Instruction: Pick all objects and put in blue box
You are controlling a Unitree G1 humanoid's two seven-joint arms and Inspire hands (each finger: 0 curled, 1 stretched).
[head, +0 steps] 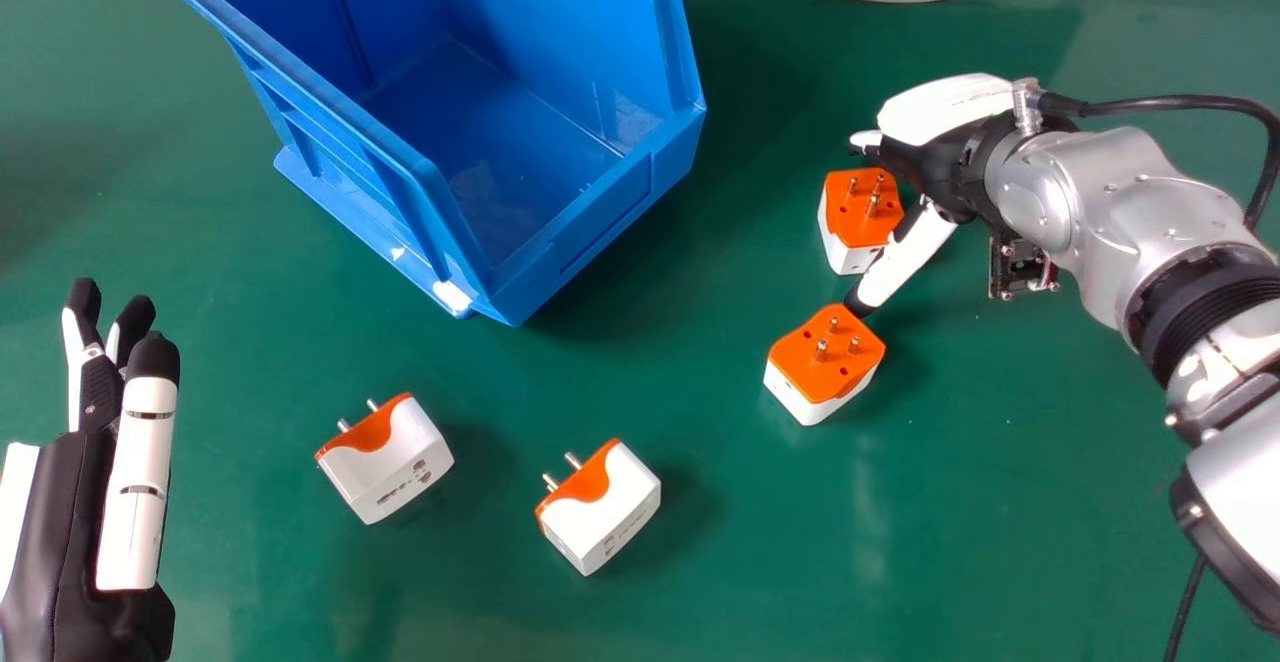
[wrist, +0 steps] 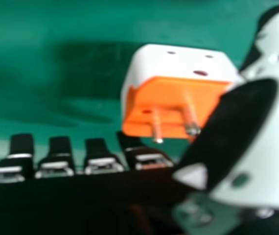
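nearest, at the lower left of the head view: left robot hand (head: pixel 62 532), above the green worktop (head: pixel 1000 502), opened out with straight fingers and grasping nothing. on the worktop, well apart from that hand: left near adapter (head: pixel 400 462), white and orange, pins pointing away toward the blue box (head: pixel 620 202). to its right, set apart and turned much the same way: middle adapter (head: pixel 610 502). farther right, orange face and pins up: right near adapter (head: pixel 825 357). just beyond, also pins up: far adapter (head: pixel 862 212), between the fingers and thumb (head: pixel 905 257) of the right robot hand (head: pixel 945 167), released, not clenched around anything. cannot tell whether touching. behind the left near adapter and middle adapter, open top up: blue box, standing on the worktop, angled. in the right hand view, beyond the fingertips and partly behind the thumb: orange-and-white adapter (wrist: pixel 178 98).
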